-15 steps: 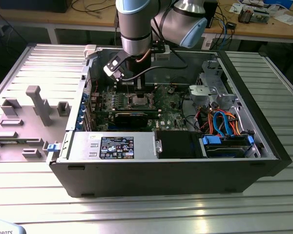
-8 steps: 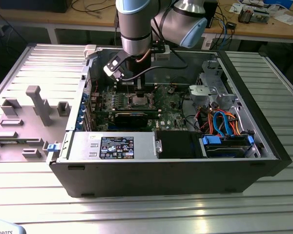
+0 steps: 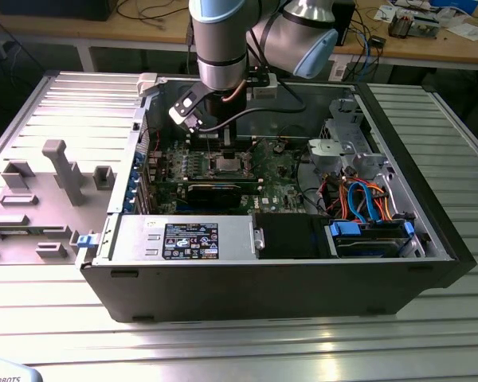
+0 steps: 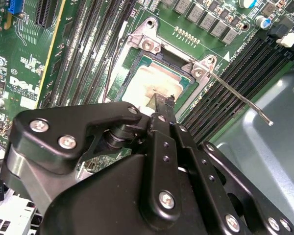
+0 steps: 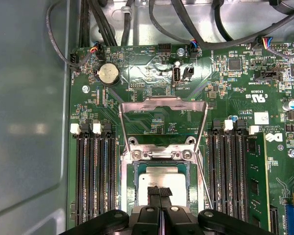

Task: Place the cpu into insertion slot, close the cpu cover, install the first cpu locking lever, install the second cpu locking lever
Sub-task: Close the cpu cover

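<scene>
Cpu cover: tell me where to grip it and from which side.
Probably the free crossbar of the thin silvery metal cpu cover frame, farthest from its hinge, approached from above: the frame is swung open, leaving that thin edge exposed.

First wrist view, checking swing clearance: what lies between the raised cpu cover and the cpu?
The silvery hinge bracket with its two screws, between cpu cover and cpu in the first wrist view.

The cpu [image 5: 161, 180] lies in the socket [image 5: 128, 182] on the green circuit board [image 5: 152, 73]. The claw [image 5: 159, 190], fingers pressed together, hangs over the cpu's top. The cover [image 5: 162, 102] stands swung up from the socket's hinge. Black memory slots [image 5: 93, 176] flank the socket.
</scene>
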You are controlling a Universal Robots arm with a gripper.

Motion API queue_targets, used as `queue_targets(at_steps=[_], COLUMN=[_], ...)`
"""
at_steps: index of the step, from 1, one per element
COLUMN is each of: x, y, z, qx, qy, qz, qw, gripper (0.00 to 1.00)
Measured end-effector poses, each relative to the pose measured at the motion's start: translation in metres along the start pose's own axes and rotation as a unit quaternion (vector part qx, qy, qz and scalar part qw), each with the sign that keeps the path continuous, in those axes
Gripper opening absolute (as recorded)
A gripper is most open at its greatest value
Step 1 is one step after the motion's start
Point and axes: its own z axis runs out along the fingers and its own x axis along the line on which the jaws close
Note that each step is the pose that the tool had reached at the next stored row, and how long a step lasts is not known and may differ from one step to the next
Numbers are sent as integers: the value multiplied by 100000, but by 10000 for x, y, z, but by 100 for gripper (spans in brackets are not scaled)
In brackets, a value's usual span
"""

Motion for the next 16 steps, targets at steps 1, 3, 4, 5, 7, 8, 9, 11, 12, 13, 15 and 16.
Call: queue_targets(at_steps=[1, 3, 4, 5, 7, 8, 9, 11, 12, 13, 15, 16], x=[0, 0, 0, 0, 0, 0, 0, 0, 1, 3, 5, 5], y=[0, 0, 0, 1, 1, 2, 2, 3, 5, 10, 14, 14], z=[0, 0, 0, 0, 2, 3, 2, -3, -29, -75, -112, -112], qx=[2, 4, 9, 73, 959, 1683, 1694, 1697, 1713, 1765, 1804, 1799], qy=[2, 0, -1, 3, -8, -22, -32, -20, -20, -19, -24, -16], qz=[0, 3, 2, 0, 39, 66, 68, 72, 74, 73, 77, 74], qw=[100000, 100000, 100000, 100000, 99995, 99986, 99986, 99986, 99985, 99984, 99984, 99984], gripper=[11, 11, 11, 11, 11, 11, 11, 11, 11, 11, 11, 11])
